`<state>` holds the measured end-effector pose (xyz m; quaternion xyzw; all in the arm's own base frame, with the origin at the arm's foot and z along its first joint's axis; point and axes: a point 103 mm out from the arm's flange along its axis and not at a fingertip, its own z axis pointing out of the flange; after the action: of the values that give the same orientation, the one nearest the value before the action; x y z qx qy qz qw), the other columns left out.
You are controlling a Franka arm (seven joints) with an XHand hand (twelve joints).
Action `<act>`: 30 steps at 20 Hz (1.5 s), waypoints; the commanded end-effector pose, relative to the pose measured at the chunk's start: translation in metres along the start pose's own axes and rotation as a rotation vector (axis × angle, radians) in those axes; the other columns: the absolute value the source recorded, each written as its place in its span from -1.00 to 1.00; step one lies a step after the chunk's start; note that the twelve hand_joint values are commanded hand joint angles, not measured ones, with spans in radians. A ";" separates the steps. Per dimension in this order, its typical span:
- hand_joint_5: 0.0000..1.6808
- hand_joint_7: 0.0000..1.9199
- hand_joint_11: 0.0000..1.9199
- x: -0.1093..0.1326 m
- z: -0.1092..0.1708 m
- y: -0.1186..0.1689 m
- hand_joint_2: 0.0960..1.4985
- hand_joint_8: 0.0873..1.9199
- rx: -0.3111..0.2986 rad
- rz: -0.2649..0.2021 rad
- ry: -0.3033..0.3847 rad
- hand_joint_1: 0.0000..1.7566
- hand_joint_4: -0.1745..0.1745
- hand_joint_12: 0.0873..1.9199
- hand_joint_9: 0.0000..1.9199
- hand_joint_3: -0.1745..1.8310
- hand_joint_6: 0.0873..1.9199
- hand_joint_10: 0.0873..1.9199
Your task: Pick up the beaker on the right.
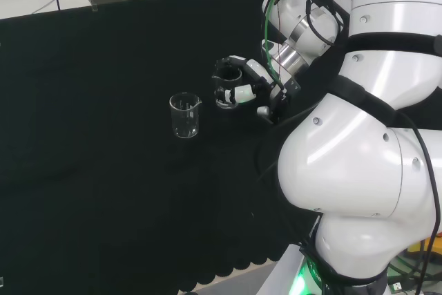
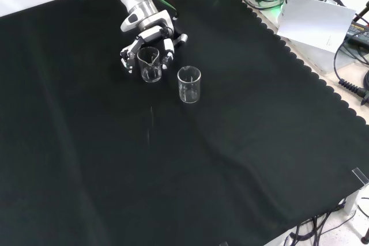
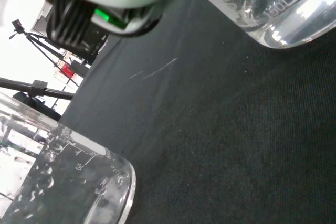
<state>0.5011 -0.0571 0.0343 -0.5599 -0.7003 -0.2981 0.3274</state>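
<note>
The right-hand beaker (image 1: 225, 92) in the head view stands upright on the black cloth (image 1: 103, 191), inside the hand (image 1: 250, 86). In the front view this same beaker (image 2: 149, 64) is the upper left one of the two, with the hand (image 2: 151, 42) reaching it from the view's top. The black and white fingers (image 2: 168, 50) are curled round the beaker's wall on both sides, with fingertips touching or just beside the glass. The beaker's base appears to rest on the cloth; whether it is lifted cannot be told.

The beaker is a clear glass cylinder with a pouring lip at the rim and printed graduation marks on its wall. No contents can be made out in it.

A second beaker (image 1: 185, 115) of the same shape and material stands upright on the cloth, to the left of the held one in the head view and to its lower right in the front view (image 2: 189, 84). It stands near the hand but apart from it, and it looks empty.

The wrist view shows two clear glass bases close up: one (image 3: 278, 9) with graduation marks, the other (image 3: 63, 182) with small droplets or bubbles on its wall. Both rest on the woven black cloth (image 3: 226, 129).

The cloth is matte, lightly creased, with a scalloped edge (image 2: 300, 61) at the bench's side.
</note>
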 end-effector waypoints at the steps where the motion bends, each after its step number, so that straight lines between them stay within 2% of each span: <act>1: -0.37 -0.51 -0.94 0.000 0.003 0.002 -0.32 -0.30 0.006 0.015 0.011 0.04 -0.15 0.41 -0.41 -0.19 -0.16 -0.45; 3: -0.28 -0.46 -0.89 0.000 0.004 0.004 -0.28 -0.29 0.002 0.035 0.018 0.10 -0.16 0.40 -0.36 -0.18 -0.13 -0.44; 4: -0.18 -0.39 -0.81 0.000 0.004 0.005 -0.26 -0.30 -0.003 0.047 0.016 0.17 -0.16 0.39 -0.29 -0.16 -0.13 -0.45; 5: -0.03 -0.31 -0.72 0.001 0.004 0.006 -0.10 -0.28 -0.008 0.061 0.019 0.22 -0.19 0.37 -0.20 -0.26 -0.08 -0.45; 7: 0.16 -0.06 -0.36 0.000 0.004 0.006 0.15 -0.14 -0.040 0.092 0.021 0.34 0.06 0.22 -0.01 -0.49 -0.02 -0.41; 8: 0.20 0.04 -0.20 0.000 0.004 0.007 0.16 -0.12 -0.059 0.101 0.004 0.44 -0.15 0.10 0.09 -0.52 -0.04 -0.38; 11: 0.32 0.24 0.06 0.004 0.000 0.007 -0.14 -0.17 -0.126 0.113 -0.054 0.59 -0.78 -0.14 0.33 -0.22 -0.13 -0.39; 12: 0.34 0.29 0.11 0.007 -0.002 0.007 -0.21 -0.20 -0.152 0.108 -0.078 0.61 -0.89 -0.19 0.38 -0.15 -0.16 -0.41; 14: 0.38 0.34 0.17 0.011 -0.011 0.008 -0.29 -0.27 -0.186 0.095 -0.098 0.63 -0.98 -0.26 0.45 -0.09 -0.23 -0.48; 15: 0.39 0.35 0.17 0.014 -0.016 0.009 -0.24 -0.29 -0.188 0.084 -0.110 0.67 -1.00 -0.29 0.47 -0.17 -0.26 -0.51; 17: 0.40 0.36 0.19 0.021 -0.028 0.012 -0.18 -0.32 -0.176 0.057 -0.139 0.73 -1.00 -0.37 0.50 -0.28 -0.32 -0.55; 21: 0.42 0.37 0.22 0.033 -0.052 0.014 -0.18 -0.33 -0.115 0.023 -0.181 0.75 -1.00 -0.43 0.51 -0.29 -0.35 -0.54; 24: 0.42 0.38 0.23 0.041 -0.065 0.010 -0.22 -0.32 -0.076 0.020 -0.198 0.75 -1.00 -0.44 0.51 -0.25 -0.35 -0.50; 26: 0.45 0.40 0.28 0.047 -0.070 0.005 -0.35 -0.31 -0.049 0.022 -0.203 0.68 -1.00 -0.39 0.51 -0.06 -0.34 -0.48; 30: 0.45 0.28 0.29 0.061 -0.077 -0.012 -0.20 -0.27 -0.028 0.020 -0.226 0.63 -1.00 -0.35 0.39 -0.20 -0.33 -0.40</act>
<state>0.5097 -0.0772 0.1018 -0.6060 -0.7073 -0.2719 0.2420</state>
